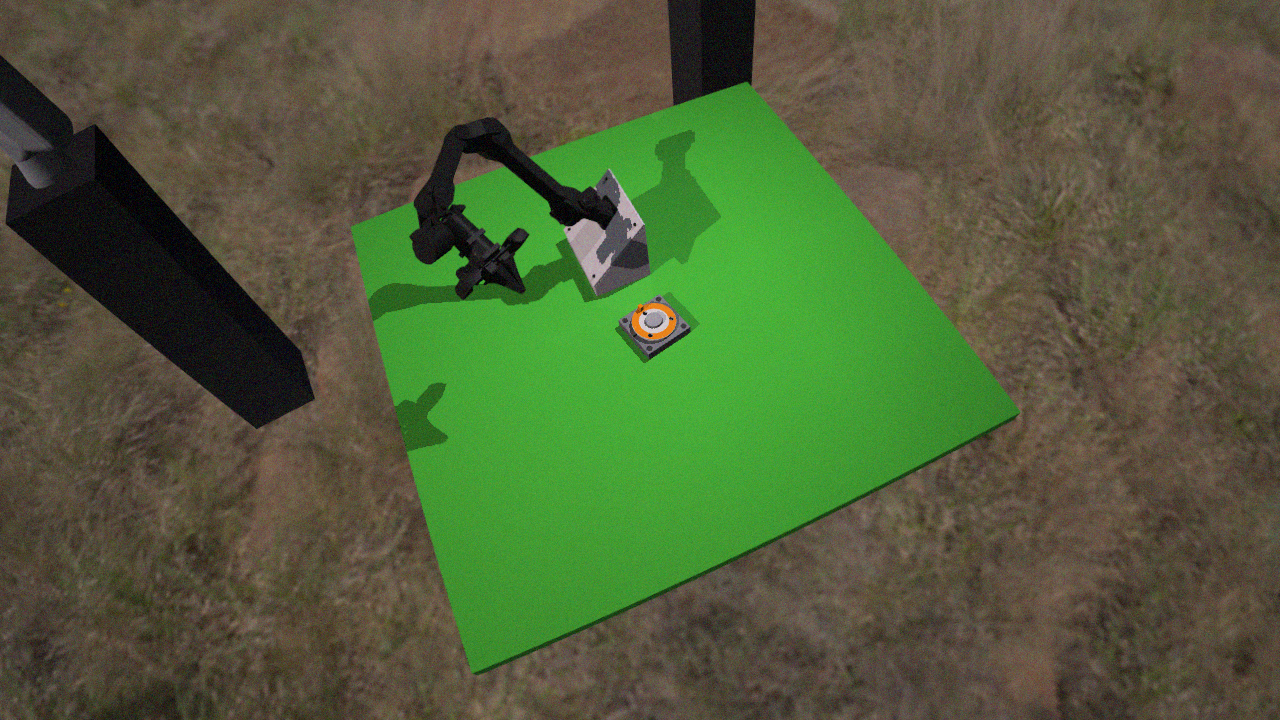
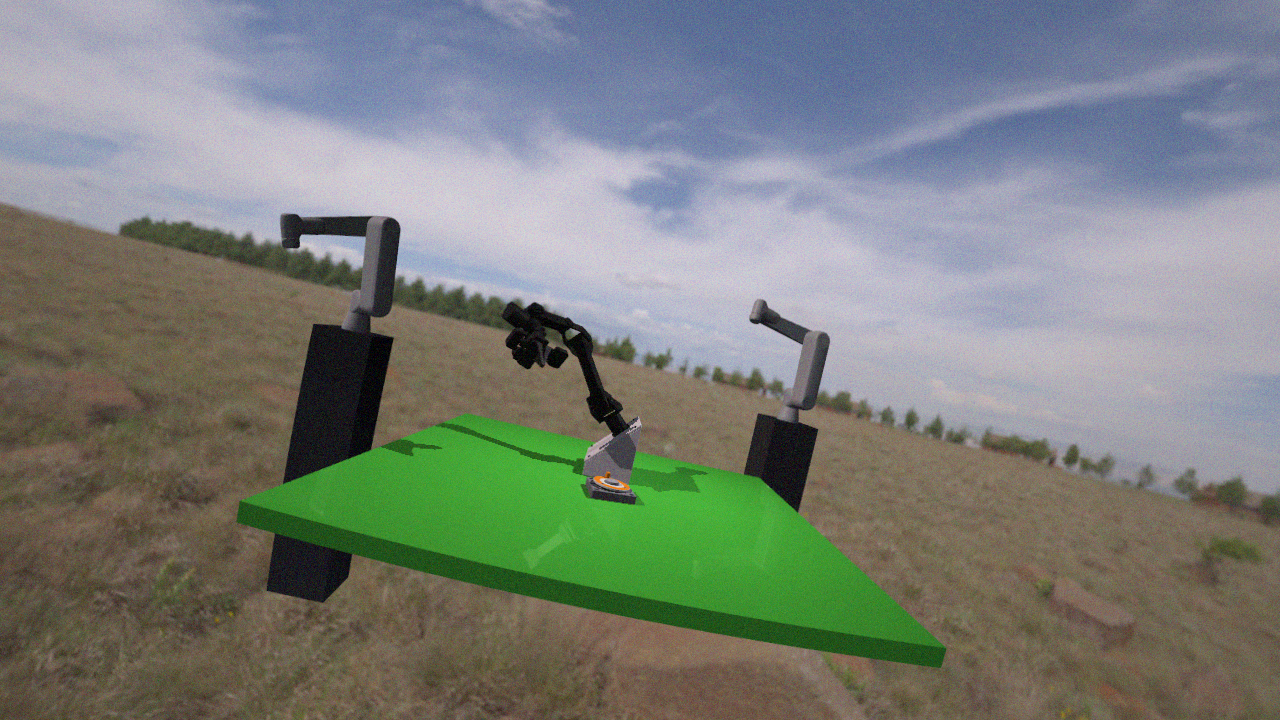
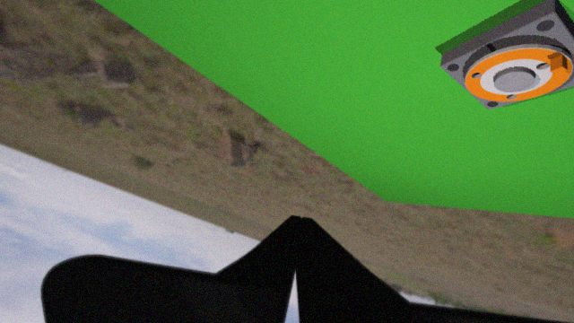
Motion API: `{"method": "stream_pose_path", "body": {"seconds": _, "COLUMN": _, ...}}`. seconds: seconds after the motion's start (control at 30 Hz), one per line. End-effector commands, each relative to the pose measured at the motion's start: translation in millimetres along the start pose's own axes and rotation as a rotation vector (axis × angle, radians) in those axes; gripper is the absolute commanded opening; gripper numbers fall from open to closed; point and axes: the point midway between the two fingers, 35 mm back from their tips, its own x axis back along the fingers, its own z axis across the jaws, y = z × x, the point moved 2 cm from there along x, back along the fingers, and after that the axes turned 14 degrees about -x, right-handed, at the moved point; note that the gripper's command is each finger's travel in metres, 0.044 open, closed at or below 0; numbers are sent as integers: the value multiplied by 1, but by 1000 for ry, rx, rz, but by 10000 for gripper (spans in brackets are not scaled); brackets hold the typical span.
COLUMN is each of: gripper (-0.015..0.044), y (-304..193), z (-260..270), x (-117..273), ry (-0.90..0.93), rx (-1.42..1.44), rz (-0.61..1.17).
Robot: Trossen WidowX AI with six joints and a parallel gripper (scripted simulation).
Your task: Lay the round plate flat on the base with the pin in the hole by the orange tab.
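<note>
Outdoor setting: dry brown grass on a slope, a tree line on the horizon, a clouded blue sky. Flat green tabletop [image 1: 680,465], glossy, square, with two black pillars [image 2: 332,420] beside it, one off its left edge and one beyond its far edge, each carrying a grey camera arm. Near the far edge of the tabletop, towards its middle, a pale grey wedge-shaped mount [image 1: 611,234] carrying the black arm [image 1: 501,156]. Just in front of the mount, close to the tabletop centre, a dark grey square base [image 1: 656,325] with corner holes. On the base, a round plate [image 3: 518,75]: orange outer ring, white inner ring, small holes in the white ring, a grey post [image 3: 516,79] through its centre. Orange tab [image 3: 557,60] raised at the plate's rim. Pin too small to make out. Gripper [image 1: 505,265] raised above the tabletop's far left area, well apart from the plate, fingers pressed together, nothing between them.
</note>
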Motion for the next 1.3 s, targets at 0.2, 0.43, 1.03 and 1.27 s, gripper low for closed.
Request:
{"method": "stream_pose_path", "body": {"seconds": 0.2, "gripper": 0, "y": 20, "z": -72, "x": -132, "ry": -384, "rx": 593, "rz": -228}}
{"method": "stream_pose_path", "body": {"seconds": 0.43, "gripper": 0, "y": 42, "z": -154, "x": -194, "ry": -694, "rx": 1159, "rz": -347}}
{"method": "stream_pose_path", "body": {"seconds": 1.03, "gripper": 0, "y": 101, "z": -258, "x": -213, "ry": -1188, "rx": 2141, "rz": -459}}
{"method": "stream_pose_path", "body": {"seconds": 1.27, "gripper": 0, "y": 118, "z": -258, "x": -226, "ry": -1188, "rx": 2142, "rz": -458}}
